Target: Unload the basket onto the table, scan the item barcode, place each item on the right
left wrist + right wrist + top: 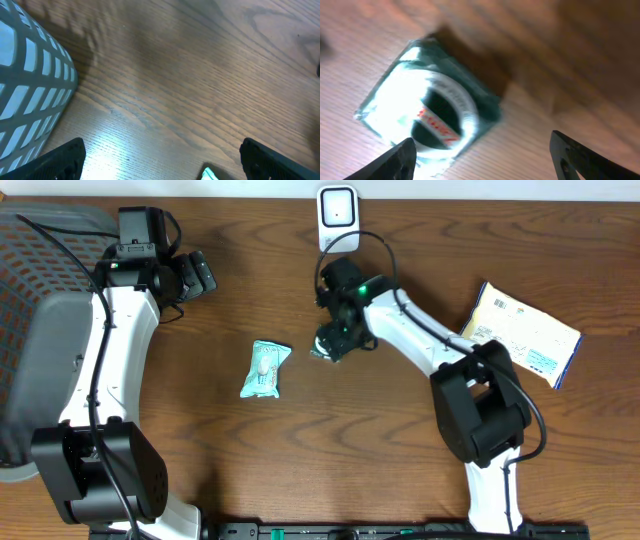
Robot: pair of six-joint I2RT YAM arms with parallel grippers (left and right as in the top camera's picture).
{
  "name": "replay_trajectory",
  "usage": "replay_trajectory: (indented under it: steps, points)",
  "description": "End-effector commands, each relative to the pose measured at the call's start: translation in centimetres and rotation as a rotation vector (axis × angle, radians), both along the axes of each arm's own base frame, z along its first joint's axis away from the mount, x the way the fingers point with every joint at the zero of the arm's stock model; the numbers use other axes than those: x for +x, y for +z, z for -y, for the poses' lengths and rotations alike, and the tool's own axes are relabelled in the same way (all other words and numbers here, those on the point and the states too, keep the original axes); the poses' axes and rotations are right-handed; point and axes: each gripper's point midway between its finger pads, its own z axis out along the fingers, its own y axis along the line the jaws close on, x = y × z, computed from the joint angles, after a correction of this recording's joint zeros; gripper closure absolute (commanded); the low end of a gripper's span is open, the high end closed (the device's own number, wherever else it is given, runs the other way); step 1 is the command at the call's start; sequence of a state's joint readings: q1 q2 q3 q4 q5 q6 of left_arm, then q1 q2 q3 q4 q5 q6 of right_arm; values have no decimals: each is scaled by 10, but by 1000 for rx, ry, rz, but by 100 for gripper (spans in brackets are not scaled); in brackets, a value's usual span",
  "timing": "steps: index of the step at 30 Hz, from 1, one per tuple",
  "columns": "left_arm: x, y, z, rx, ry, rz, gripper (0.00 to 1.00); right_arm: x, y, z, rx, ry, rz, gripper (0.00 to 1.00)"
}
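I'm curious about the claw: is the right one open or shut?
Open: the right gripper has fingers wide apart over the small packet.

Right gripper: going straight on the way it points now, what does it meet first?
Probably the small teal square packet with a round white label, on the brown wooden table just ahead of the right gripper, jaws open. Blur hides the gap.

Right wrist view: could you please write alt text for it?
A small teal-and-white packet with a dark round label lies, blurred, on the wooden table. The right gripper has its jaws open, dark tips at the bottom corners.
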State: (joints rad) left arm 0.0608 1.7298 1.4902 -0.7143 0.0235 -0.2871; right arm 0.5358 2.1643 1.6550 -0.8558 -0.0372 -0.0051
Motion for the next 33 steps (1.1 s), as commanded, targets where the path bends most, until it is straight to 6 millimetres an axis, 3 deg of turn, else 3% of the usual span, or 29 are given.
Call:
replay_trajectory:
  steps: [1, 5, 7, 12, 17, 26, 33]
  points:
    - [3, 12, -1, 17, -8, 27, 3, 19, 33, -12, 62, 10, 65, 20]
    - [3, 12, -1, 17, -8, 27, 2, 26, 45, -24, 176, -228, 33, 23]
    - [3, 12, -1, 17, -8, 27, 2, 28, 43, -24, 203, -353, 12, 23]
    - [3, 12, -1, 17, -8, 27, 2, 37, 33, -20, 218, -482, 42, 21]
    - [3, 12, -1, 17, -8, 27, 2, 33, 26, -20, 214, -514, 31, 23]
    - [3, 12, -1, 17, -8, 27, 2, 23, 22, -27, 176, -524, 38, 16]
    - [3, 12, -1, 17, -8, 27, 2, 14, 5, -30, 129, -540, 23, 18]
